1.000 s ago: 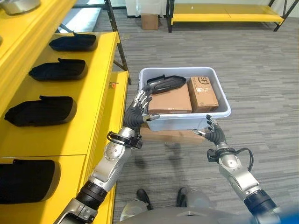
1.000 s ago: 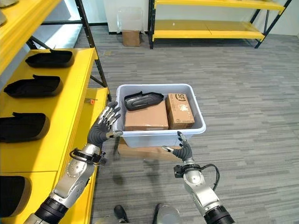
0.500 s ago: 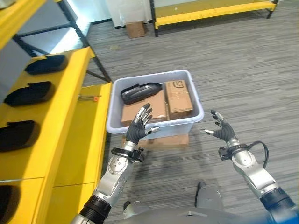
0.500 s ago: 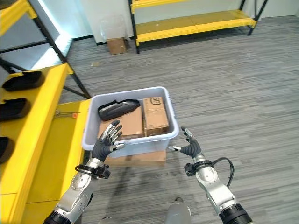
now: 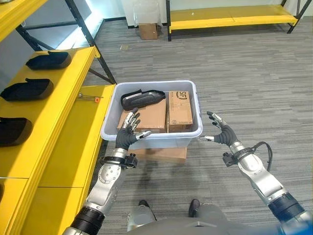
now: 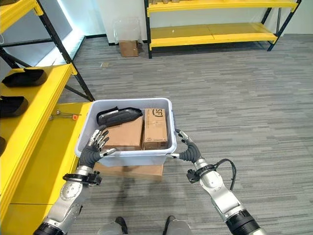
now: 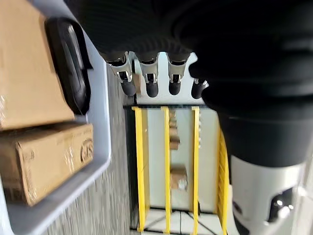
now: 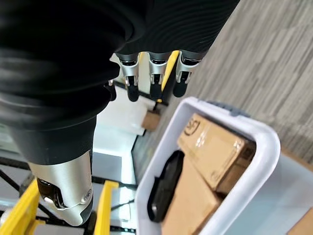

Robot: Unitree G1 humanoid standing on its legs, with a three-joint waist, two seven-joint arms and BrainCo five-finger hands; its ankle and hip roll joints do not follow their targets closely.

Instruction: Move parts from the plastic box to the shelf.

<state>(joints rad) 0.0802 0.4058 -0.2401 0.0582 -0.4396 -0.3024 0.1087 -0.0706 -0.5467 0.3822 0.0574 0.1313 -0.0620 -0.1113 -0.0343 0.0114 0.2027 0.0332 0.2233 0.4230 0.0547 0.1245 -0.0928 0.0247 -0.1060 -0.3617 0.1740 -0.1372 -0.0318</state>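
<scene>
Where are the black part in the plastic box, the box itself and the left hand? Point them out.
black part [image 5: 142, 98], left eye view, middle of its shell.
plastic box [image 5: 151, 139], left eye view, near wall.
left hand [image 5: 126, 138], left eye view, back of hand.

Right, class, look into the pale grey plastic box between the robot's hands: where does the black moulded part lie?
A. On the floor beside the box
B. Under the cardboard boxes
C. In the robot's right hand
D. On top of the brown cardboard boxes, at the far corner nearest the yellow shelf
D: the black moulded part rests on the brown cardboard boxes inside the pale grey plastic box, towards the yellow shelf; both hands are open and hold nothing.
</scene>
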